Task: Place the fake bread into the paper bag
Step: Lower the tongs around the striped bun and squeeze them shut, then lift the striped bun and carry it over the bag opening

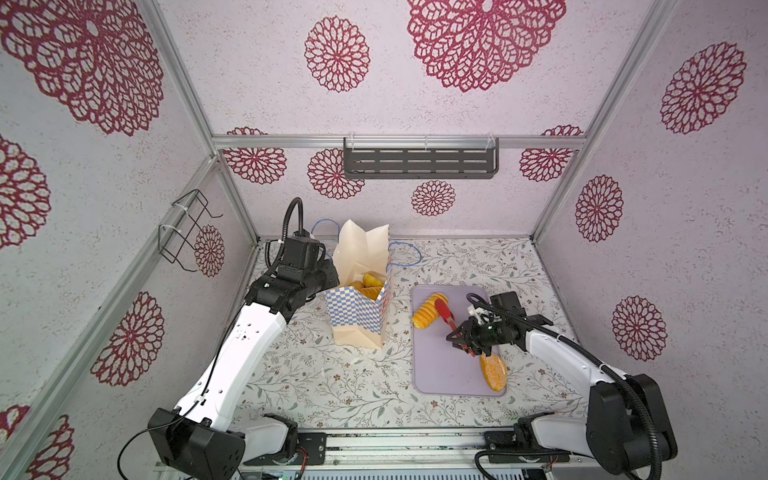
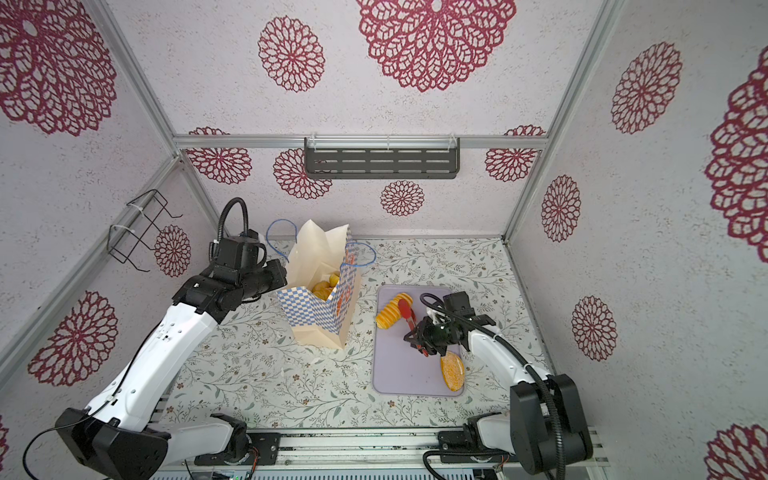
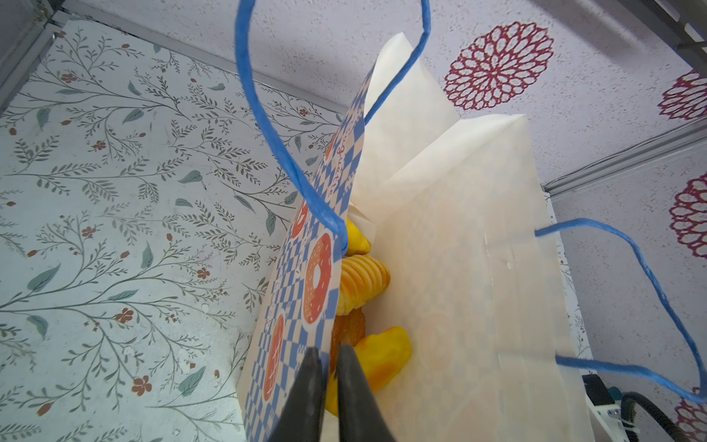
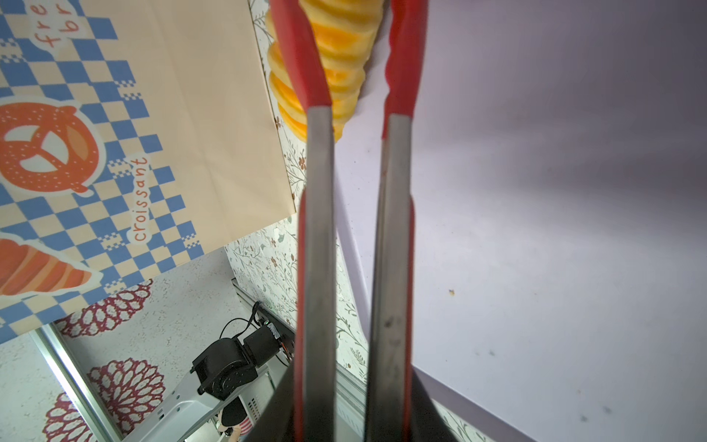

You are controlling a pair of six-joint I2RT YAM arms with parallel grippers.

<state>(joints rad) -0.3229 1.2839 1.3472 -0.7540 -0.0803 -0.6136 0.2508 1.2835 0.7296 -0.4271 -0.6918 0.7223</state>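
Two lie on tray (image 1: 440, 374): ribbed roll (image 1: 426, 316), oval bun (image 1: 493, 371); other fake bread (image 1: 369, 283) inside paper bag (image 1: 357, 318). Our right claw (image 1: 459, 337) squeezes red tongs (image 1: 443, 309), roll at its 11 o'clock, axis 1-to-7. Left claw (image 3: 332, 354) pinches bag rim.

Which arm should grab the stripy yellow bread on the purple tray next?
Right. The right fingers hold red tongs, tips at the ribbed yellow bread roll on the lilac tray; left fingers pinch the checkered paper bag.
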